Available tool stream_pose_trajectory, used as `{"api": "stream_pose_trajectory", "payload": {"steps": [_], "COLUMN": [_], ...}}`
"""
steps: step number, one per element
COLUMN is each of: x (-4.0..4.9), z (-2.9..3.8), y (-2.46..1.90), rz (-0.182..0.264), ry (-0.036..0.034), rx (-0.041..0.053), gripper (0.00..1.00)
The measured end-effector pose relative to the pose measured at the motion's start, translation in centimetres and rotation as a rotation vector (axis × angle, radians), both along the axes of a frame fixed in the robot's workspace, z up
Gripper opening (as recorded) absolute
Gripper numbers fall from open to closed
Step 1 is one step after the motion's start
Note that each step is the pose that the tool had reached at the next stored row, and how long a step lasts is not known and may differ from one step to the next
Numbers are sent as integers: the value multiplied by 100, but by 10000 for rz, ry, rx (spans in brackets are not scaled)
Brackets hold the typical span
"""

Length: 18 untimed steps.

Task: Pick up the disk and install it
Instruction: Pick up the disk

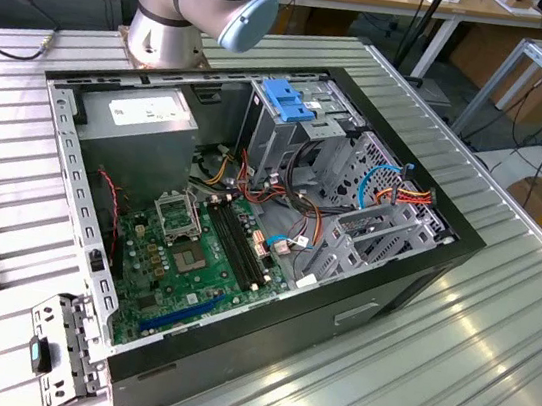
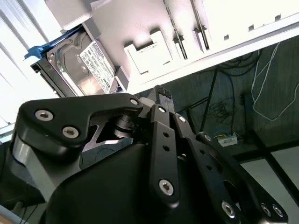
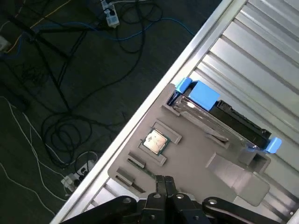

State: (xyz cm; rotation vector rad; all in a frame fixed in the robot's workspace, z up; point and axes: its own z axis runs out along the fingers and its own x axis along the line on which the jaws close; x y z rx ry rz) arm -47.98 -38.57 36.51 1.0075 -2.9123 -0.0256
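Hanging end effector (image 3: 163, 183): its two black fingers (image 3: 159, 186) are pressed together and hold nothing. It hangs over the grey tray (image 3: 187, 163) and does not touch it.
Disk (image 3: 229, 122): it stands on its long edge in a slot of the grey tray. It has light-blue plastic at both ends. It is a little way off from the end effector. You can see it in both wrist views.
Tray: it lies on the ribbed metal tabletop (image 3: 261, 56), close to the tabletop's edge. A small square chip (image 3: 155, 141) sits in another pocket, nearer the edge than the disk.
Computer case (image 1: 261, 348): it lies open in the middle of the exterior view. A bright-blue latch (image 1: 290, 100) sits on the drive cage in the upper middle of that frame.
Step now: I think it is getting to the disk. The pick-up is not done yet.
Doing it well: spread the fingers wide before they come near the disk. Put them on the two flat faces near the middle, not on the blue ends. Pull straight out of the slot so nothing catches. Keep off the chip.
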Motion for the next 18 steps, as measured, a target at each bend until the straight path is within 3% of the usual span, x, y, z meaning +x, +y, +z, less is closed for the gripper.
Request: {"api": "stream_pose_trajectory", "payload": {"steps": [18], "x": [0], "z": [0], "y": [0], "rz": [1280], "ry": [0], "rx": [0], "gripper": [10]}}
